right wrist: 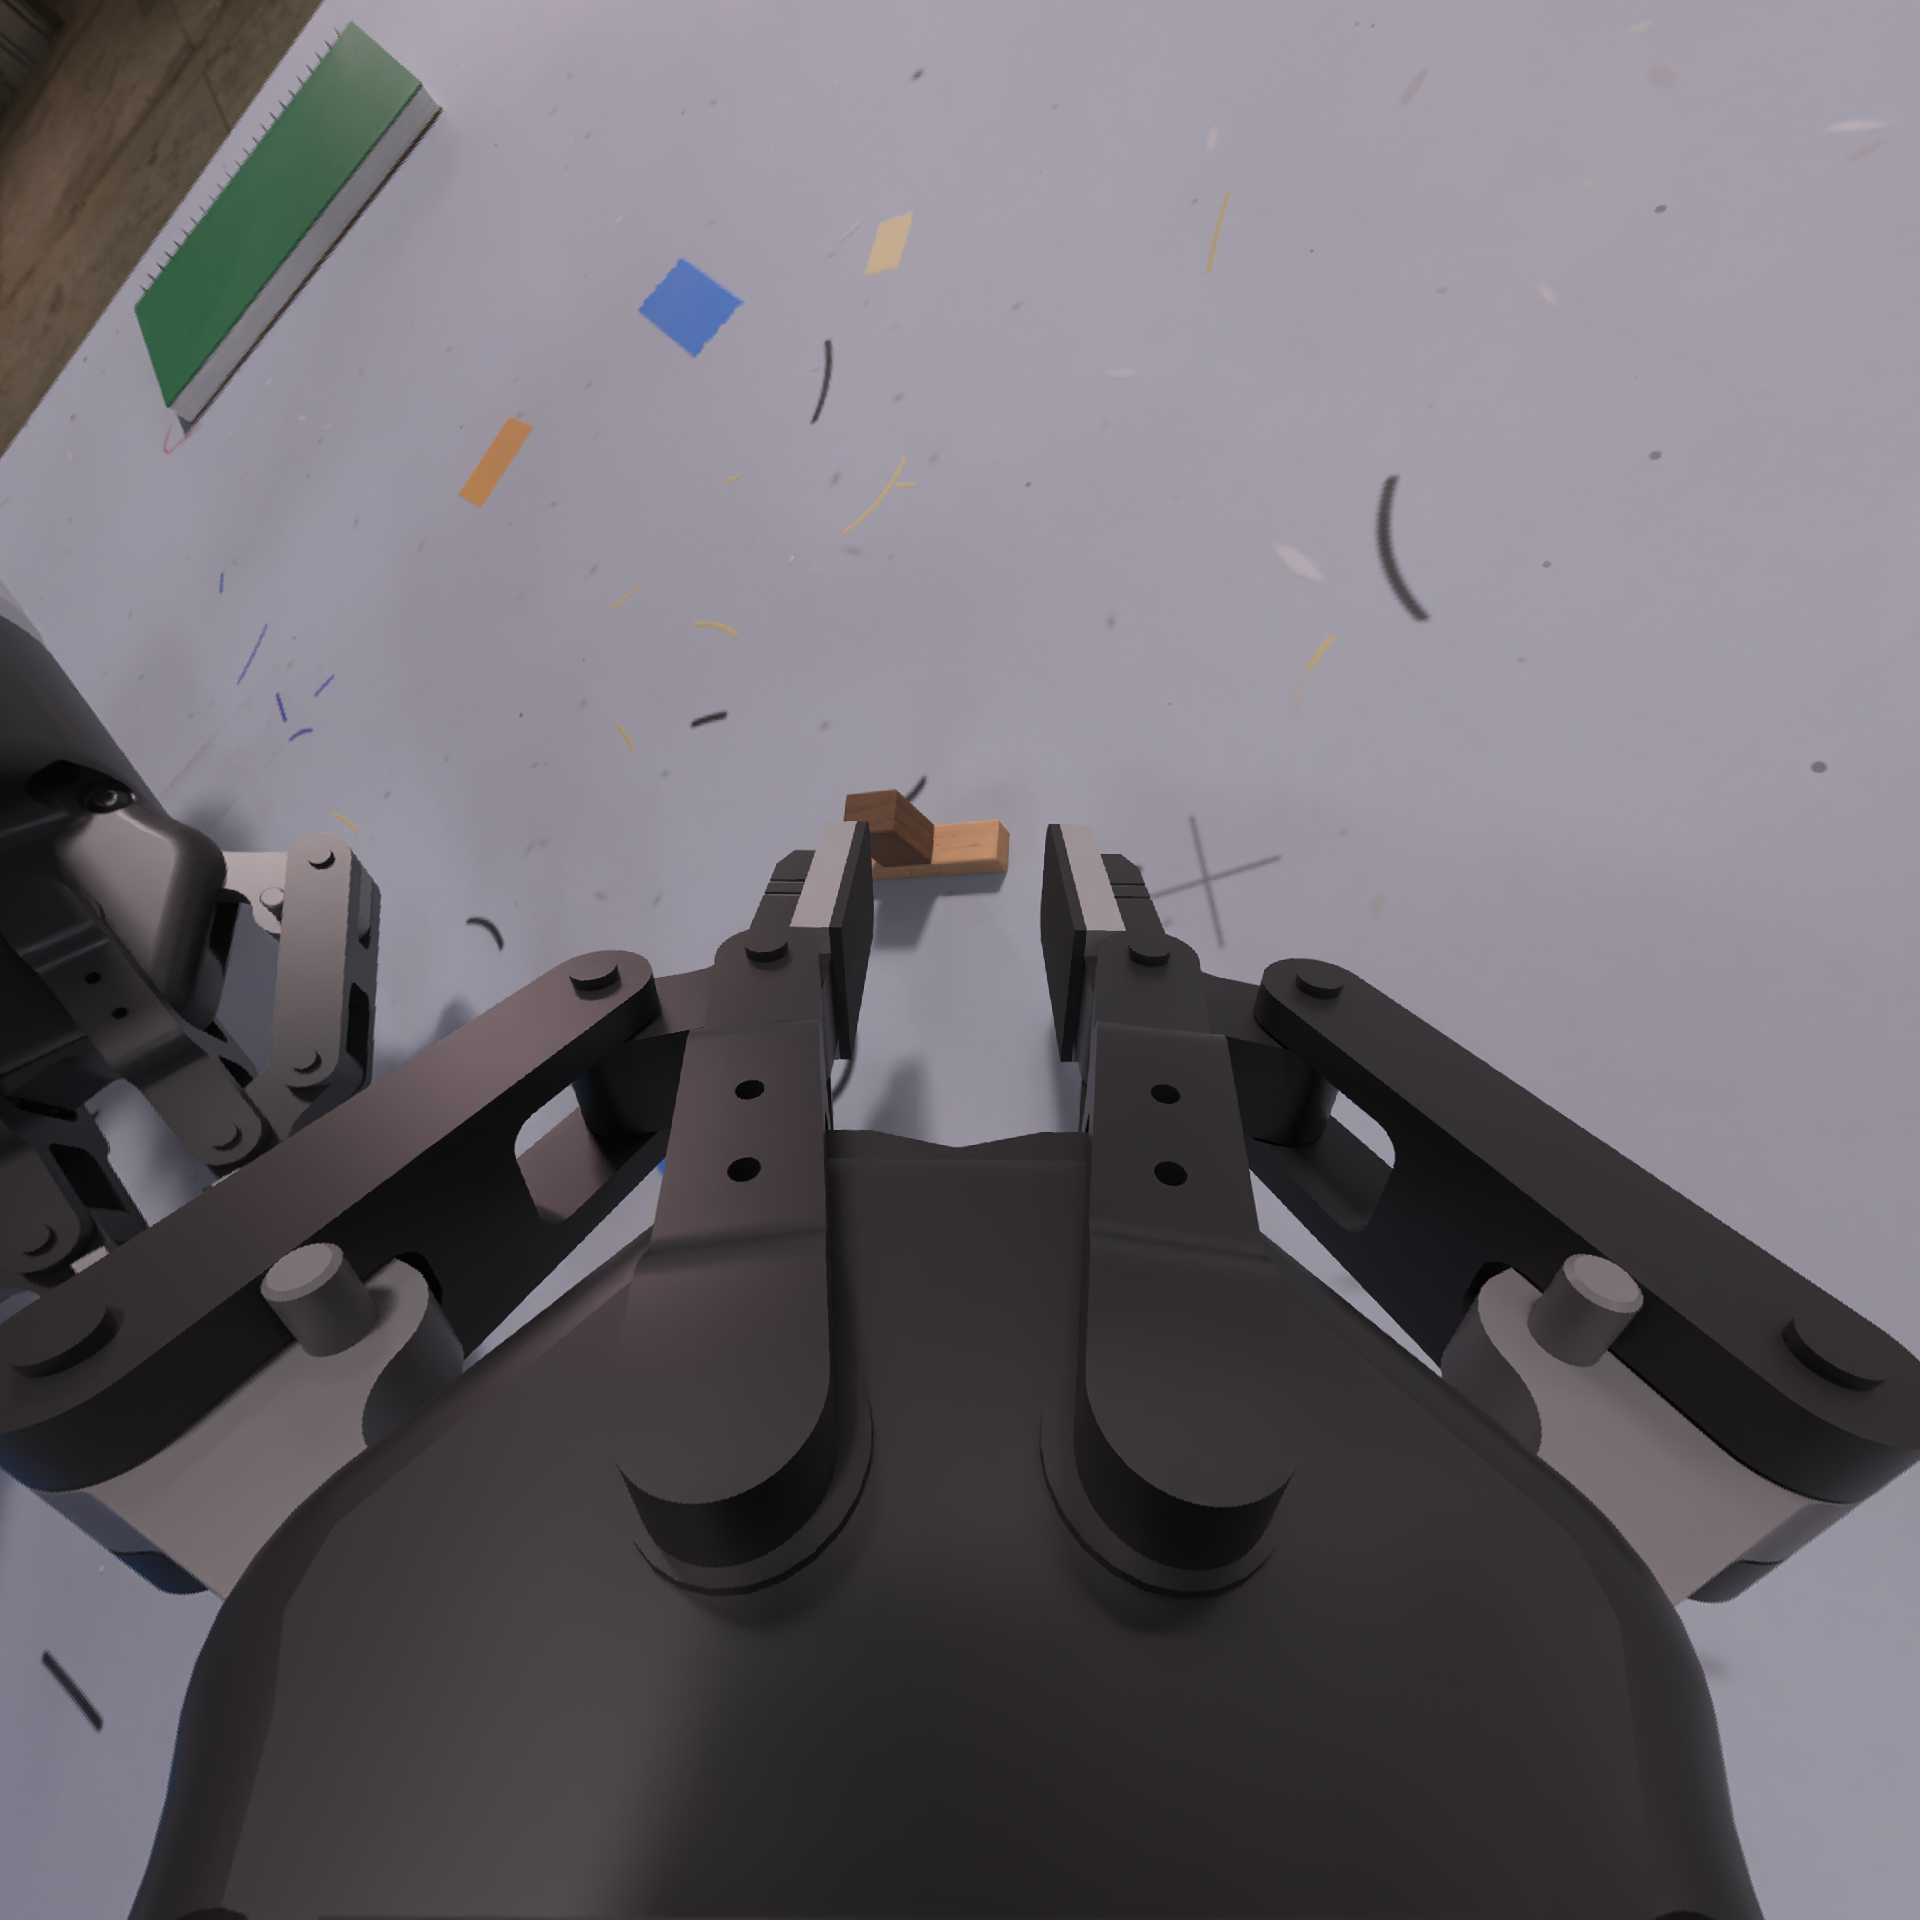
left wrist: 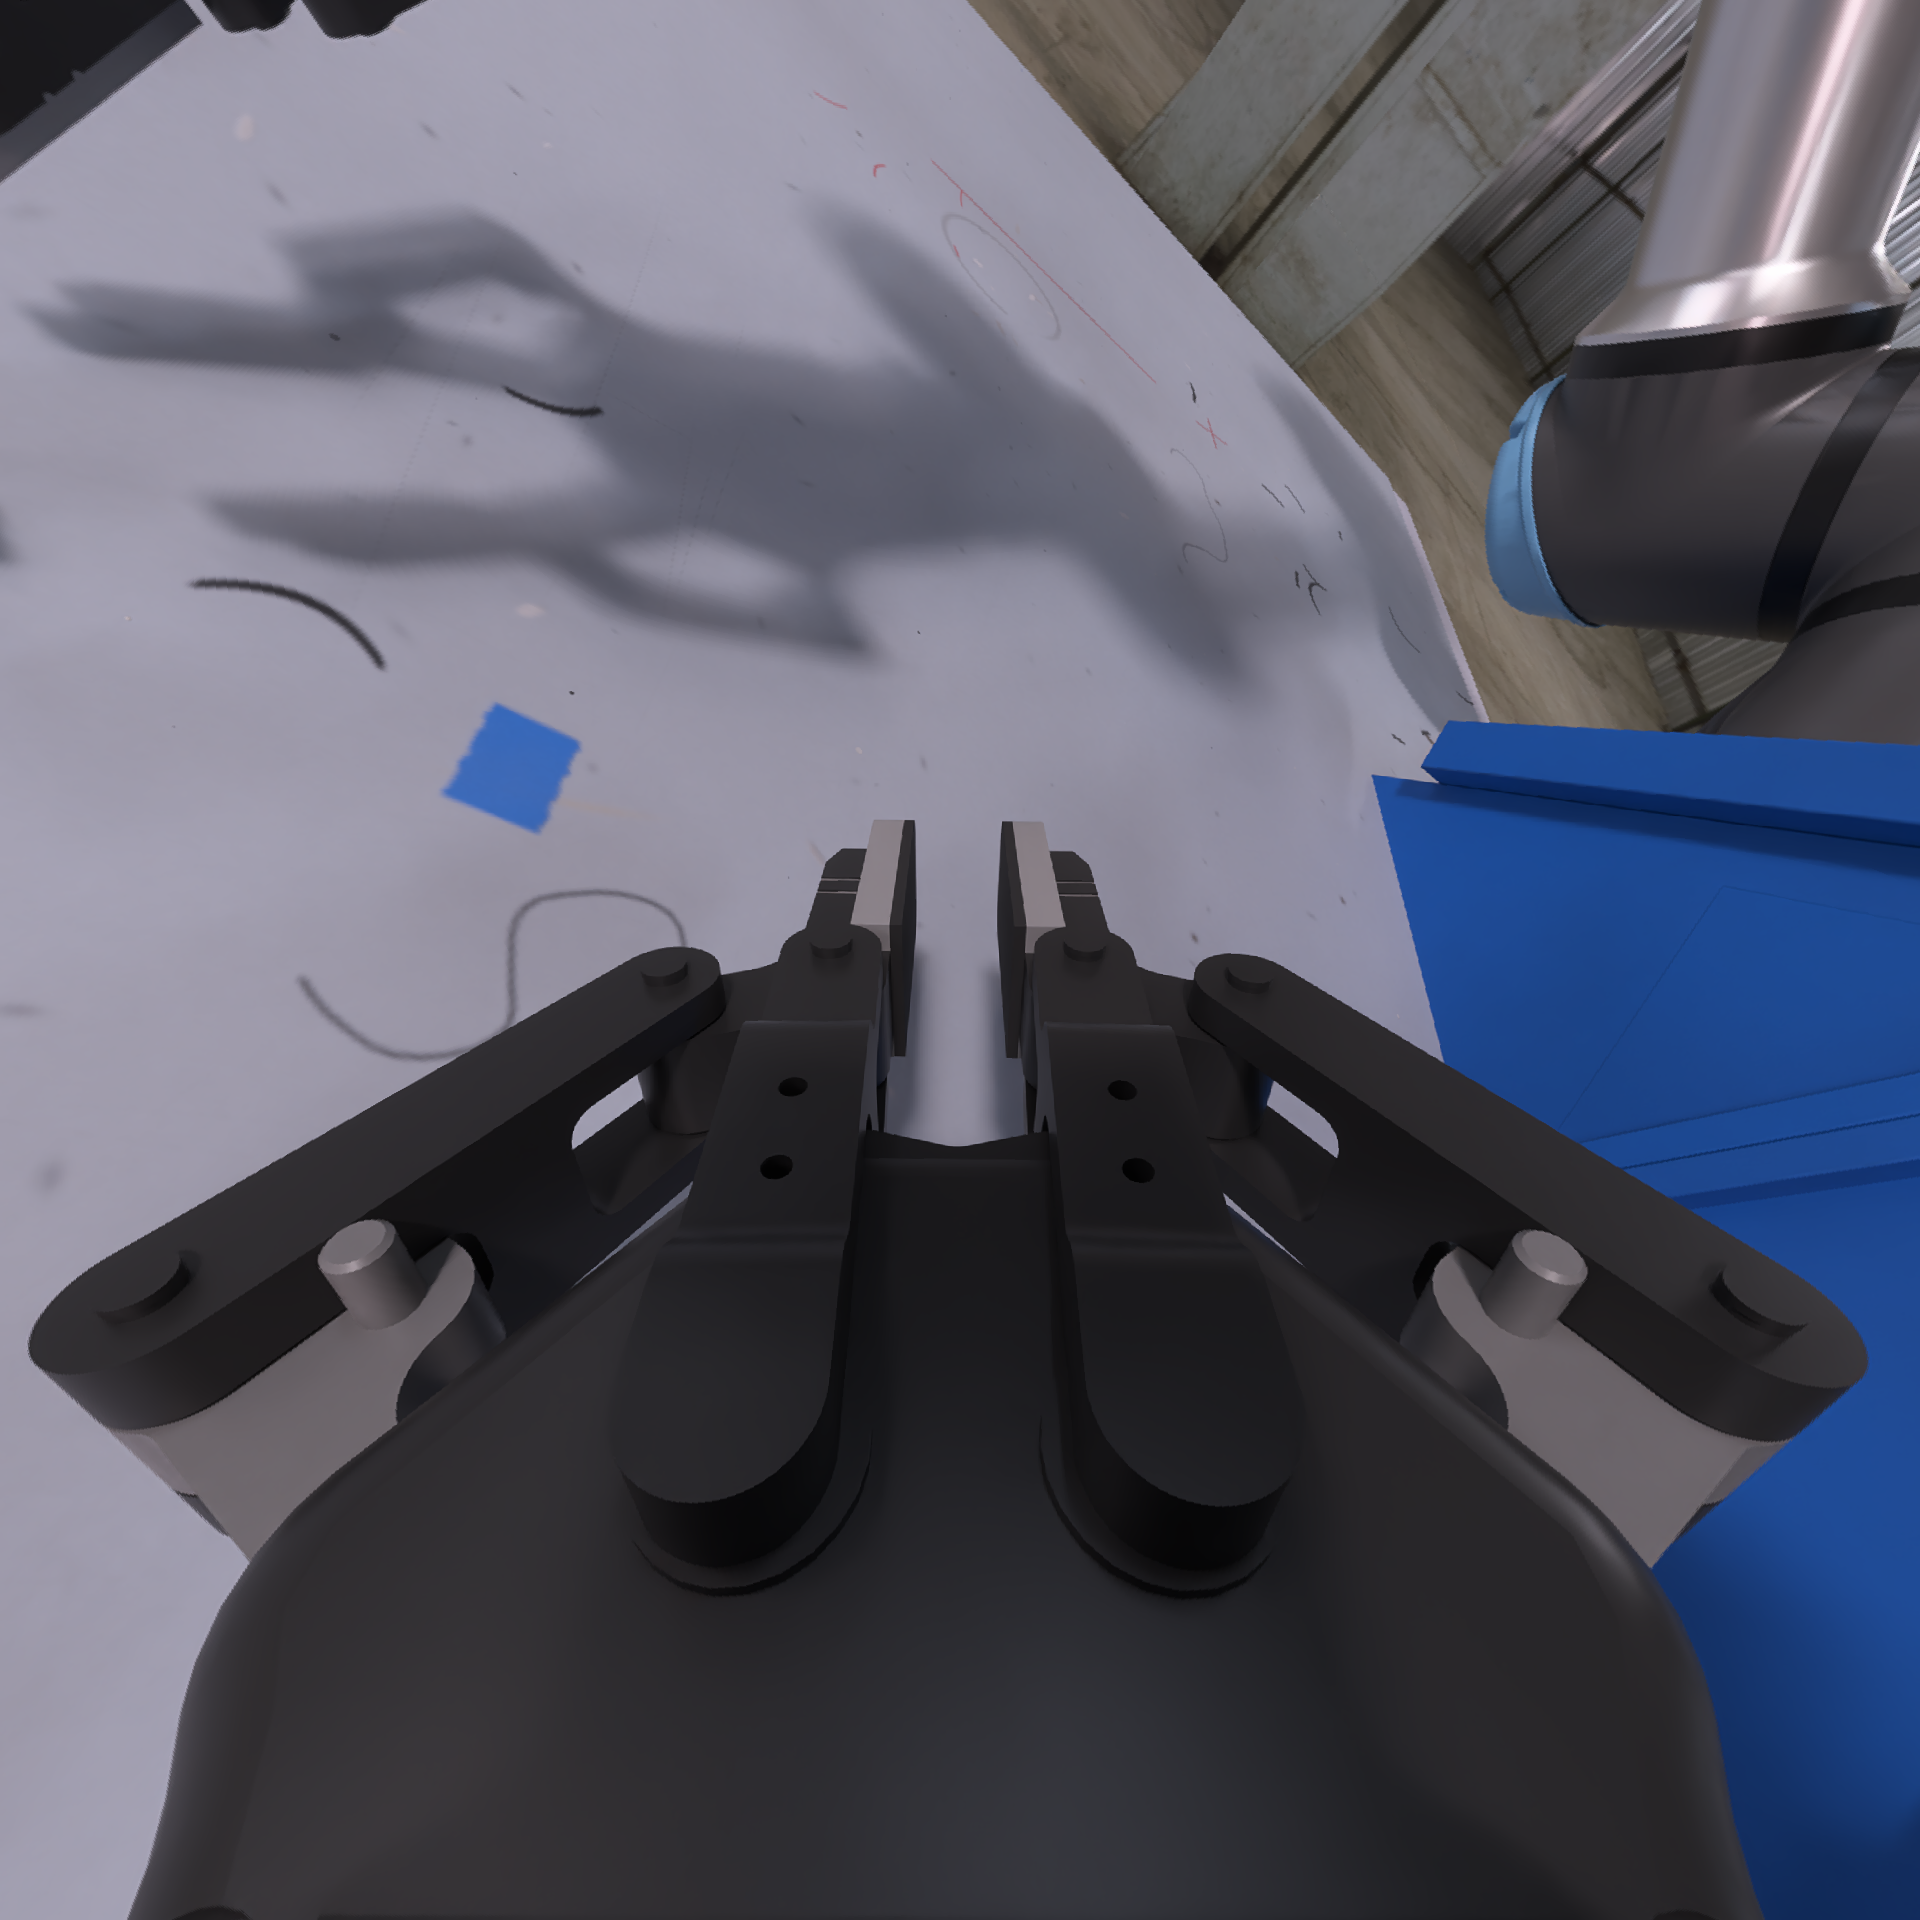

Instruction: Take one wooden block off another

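In the right wrist view a small dark brown wooden block (right wrist: 891, 823) sits on one end of a lighter wooden block (right wrist: 971, 844), which lies flat on the grey table (right wrist: 1351, 312). My right gripper (right wrist: 956, 878) is open and empty. It hovers above the blocks, which show just past its fingertips, and its left finger (right wrist: 831, 873) overlaps the dark block's edge. My left gripper (left wrist: 958, 873) holds nothing, its jaws a narrow gap apart over bare table. No block shows in the left wrist view. The left gripper also shows in the right wrist view (right wrist: 301, 987) at the left edge.
A green-topped slab (right wrist: 281, 218) lies at the far left table edge. Blue (right wrist: 689, 305) and orange (right wrist: 497, 461) tape patches mark the table. In the left wrist view a blue bin (left wrist: 1662, 987) stands to the right, with an arm's joint (left wrist: 1714, 499) beyond the table edge.
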